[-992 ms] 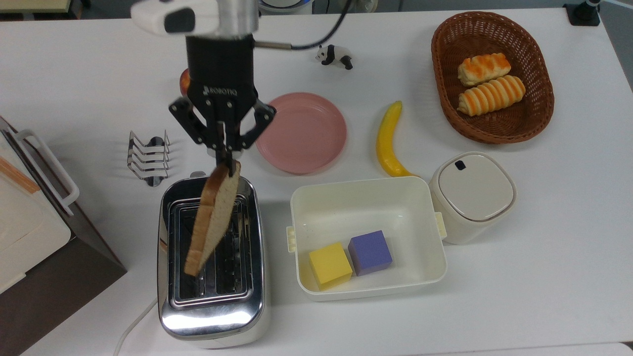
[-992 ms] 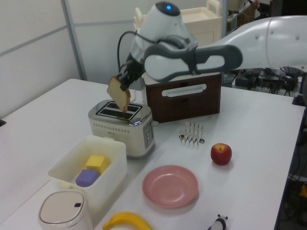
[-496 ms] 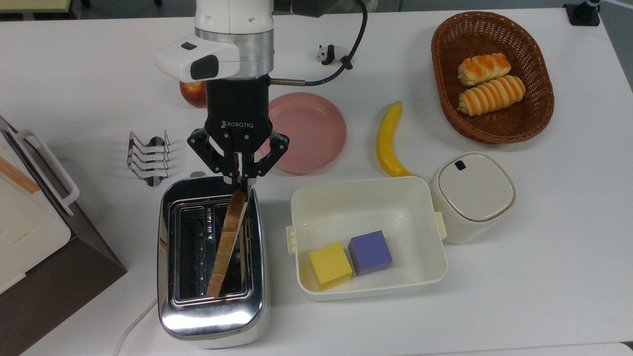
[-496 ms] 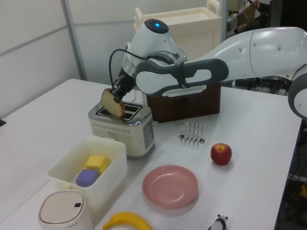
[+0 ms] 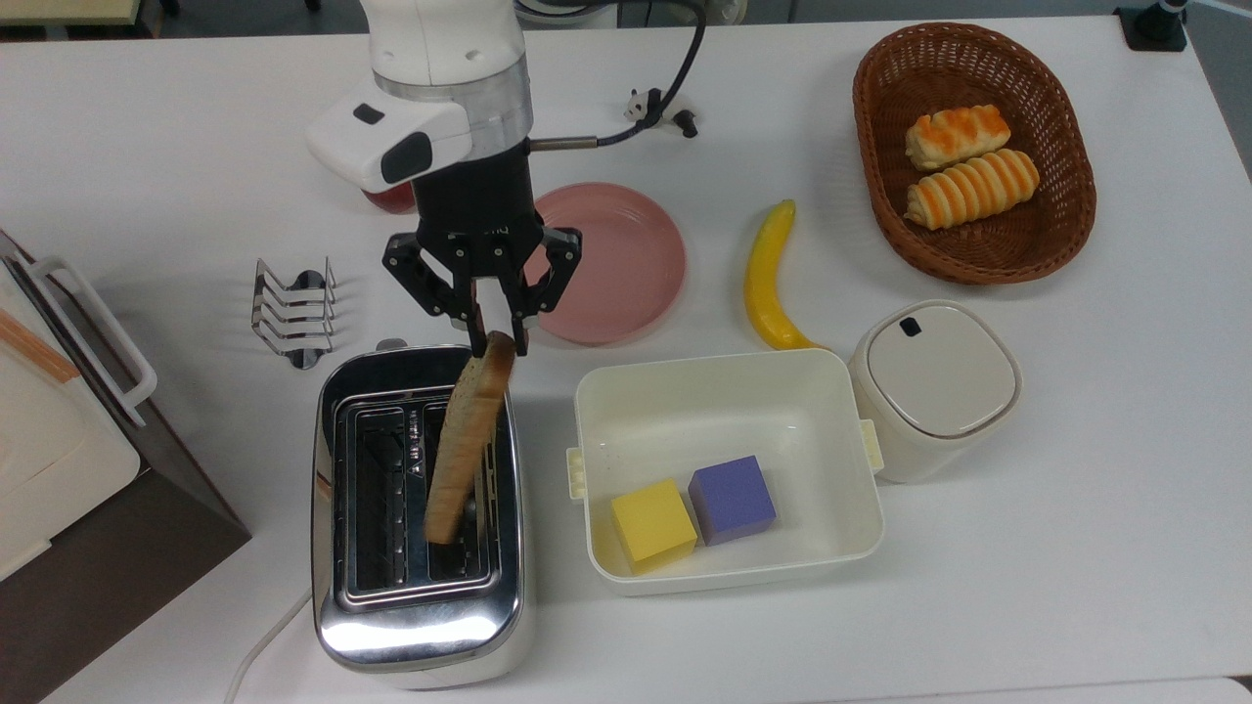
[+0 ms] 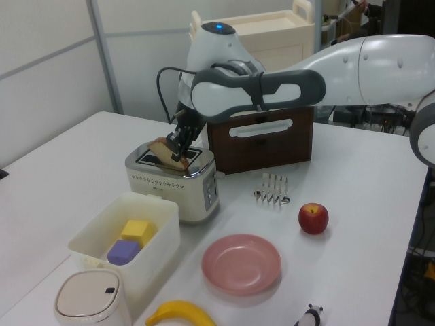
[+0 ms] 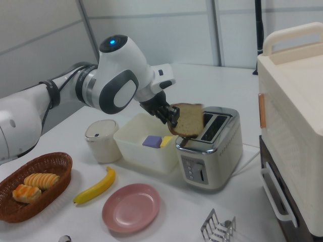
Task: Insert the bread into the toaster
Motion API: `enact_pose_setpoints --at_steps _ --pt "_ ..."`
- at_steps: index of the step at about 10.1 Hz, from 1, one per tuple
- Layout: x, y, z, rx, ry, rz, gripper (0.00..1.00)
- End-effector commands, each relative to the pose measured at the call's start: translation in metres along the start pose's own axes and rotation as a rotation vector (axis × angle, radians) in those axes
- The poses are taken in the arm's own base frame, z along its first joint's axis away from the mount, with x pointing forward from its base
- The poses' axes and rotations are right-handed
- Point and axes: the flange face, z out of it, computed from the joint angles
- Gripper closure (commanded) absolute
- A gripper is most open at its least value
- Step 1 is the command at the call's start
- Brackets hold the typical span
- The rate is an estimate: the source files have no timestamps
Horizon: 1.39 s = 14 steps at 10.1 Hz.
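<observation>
A: Scene, large to small. White counter [image 5: 1076,489]. Shiny chrome two-slot toaster [image 5: 421,626] with dark slots stands at the near left in the top view, white cord trailing off its near end. Just right of it in the top view, a cream rectangular plastic tub [image 5: 729,381]. A small wire toast rack [image 5: 293,313] sits beyond the toaster's far left corner.

B: And the slice?

A: Flat tan wholemeal bread slice [image 5: 469,440] with brown crust, tilted over the toaster's right-hand slot in the top view. In the right view it [image 7: 189,120] leans well off upright, its lower edge at the slot mouth; whether it has entered, I cannot tell.

B: Hand state?

A: The black two-finger hand [image 5: 496,337] straddles the slice's far end, fingers a little apart on either side. I cannot tell if the pads grip.

B: Risks?

A: Largest, in my judgement: the tilt. Left that way, the slice may lodge across the slot's wire guides or tip onto the chrome top. Next: pushing down could bend or tear soft bread. Smallest: a snagged crust pulling the slice out as the hand withdraws.
</observation>
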Motion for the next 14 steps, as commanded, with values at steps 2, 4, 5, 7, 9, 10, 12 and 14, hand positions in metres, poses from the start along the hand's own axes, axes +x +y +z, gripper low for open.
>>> enact_pose_setpoints --at_steps 2,4,5,7,9,10,12,14 --pt "-0.006 0.005 -0.013 0.054 -0.021 0.114 0.0" --pt "-0.001 0.01 -0.018 0.065 0.033 0.152 0.0" --pt "0.001 0.01 -0.018 0.056 0.049 0.145 0.0" --pt "0.0 0.006 -0.014 0.02 0.042 0.081 0.0" --pt "0.001 0.001 -0.015 -0.022 0.04 -0.009 0.0" --pt "0.001 -0.01 -0.016 -0.023 0.034 -0.086 0.0" --pt "-0.002 -0.034 -0.015 -0.11 0.005 -0.238 0.0" --pt "-0.005 -0.038 -0.009 -0.142 -0.018 -0.283 0.06"
